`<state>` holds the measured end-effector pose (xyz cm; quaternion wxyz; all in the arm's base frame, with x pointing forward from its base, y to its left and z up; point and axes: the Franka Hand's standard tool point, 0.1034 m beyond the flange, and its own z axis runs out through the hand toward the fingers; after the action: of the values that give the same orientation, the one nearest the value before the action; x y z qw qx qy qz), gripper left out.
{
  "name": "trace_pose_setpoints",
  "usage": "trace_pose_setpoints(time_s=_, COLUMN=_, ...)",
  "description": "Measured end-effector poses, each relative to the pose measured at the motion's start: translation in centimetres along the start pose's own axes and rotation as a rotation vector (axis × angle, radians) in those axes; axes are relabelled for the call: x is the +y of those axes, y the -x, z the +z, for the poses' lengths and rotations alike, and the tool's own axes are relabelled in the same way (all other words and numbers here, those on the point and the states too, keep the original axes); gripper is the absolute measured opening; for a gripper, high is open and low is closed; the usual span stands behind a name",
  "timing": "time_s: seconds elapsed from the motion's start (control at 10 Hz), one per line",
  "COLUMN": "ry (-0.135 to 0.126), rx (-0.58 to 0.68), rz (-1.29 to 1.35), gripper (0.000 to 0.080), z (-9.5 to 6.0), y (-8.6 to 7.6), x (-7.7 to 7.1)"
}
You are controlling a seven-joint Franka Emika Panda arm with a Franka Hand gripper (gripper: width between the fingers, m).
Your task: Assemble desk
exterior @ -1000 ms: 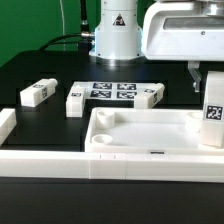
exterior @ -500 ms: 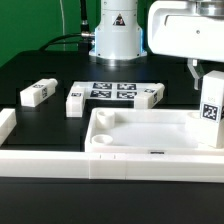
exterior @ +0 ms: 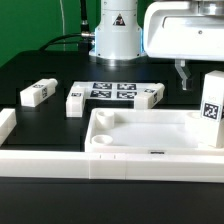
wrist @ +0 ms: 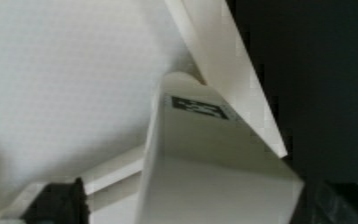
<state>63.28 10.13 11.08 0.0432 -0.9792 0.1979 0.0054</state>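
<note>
**Mia:** What is the biggest thing there?

**Ben:** The black table point(exterior: 60, 70). On it lies the desk top point(exterior: 150, 128), a white tray with its rim up. It sits right behind the long border rail point(exterior: 45, 158).

**Mia:** Does the desk have legs yet?

**Ben:** One. The standing leg point(exterior: 213, 108) is upright at the end of the tray on the exterior view's right. The wrist view shows it very close point(wrist: 211, 160), with its tag showing.

**Mia:** Is it in tight?

**Ben:** I cannot tell. The pictures do not show how deep it sits.

**Mia:** And the robot?

**Ben:** The gripper point(exterior: 195, 66) hangs just above that leg. I see one dark finger point(exterior: 183, 73) beside the leg, with a gap between them in the exterior view. The fingers are apart, not squeezing the leg.

**Mia:** What is left to do?

**Ben:** Lots, I think. Three more legs lie flat on the table, apart from the tray. The far loose leg point(exterior: 37, 93) is out on the exterior view's left. The second loose leg point(exterior: 75, 101) and the third loose leg point(exterior: 152, 95) lie at the two ends of the marker board point(exterior: 112, 91).

**Mia:** Where will they go?

**Ben:** Into the round holes. The front socket point(exterior: 103, 143) at the tray's left end is empty.

**Mia:** So one leg out of four?

**Ben:** Yes, about a quarter done, I guess.
</note>
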Motion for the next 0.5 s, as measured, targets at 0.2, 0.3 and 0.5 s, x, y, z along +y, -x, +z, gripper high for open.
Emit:
trace_pose_setpoints(time_s=0.2, ry=0.007, rx=0.003, rz=-0.165, gripper=0.0648, z=0.01, y=0.01, x=0.01)
trace_pose_setpoints(time_s=0.3, ry=0.014, rx=0.004, rz=-0.244, gripper=0.0648, z=0.04, y=0.13, x=-0.18)
trace_pose_setpoints(time_s=0.5, ry=0.036, rx=0.021, rz=-0.457, gripper=0.0648, z=0.08, y=0.18, x=-0.42)
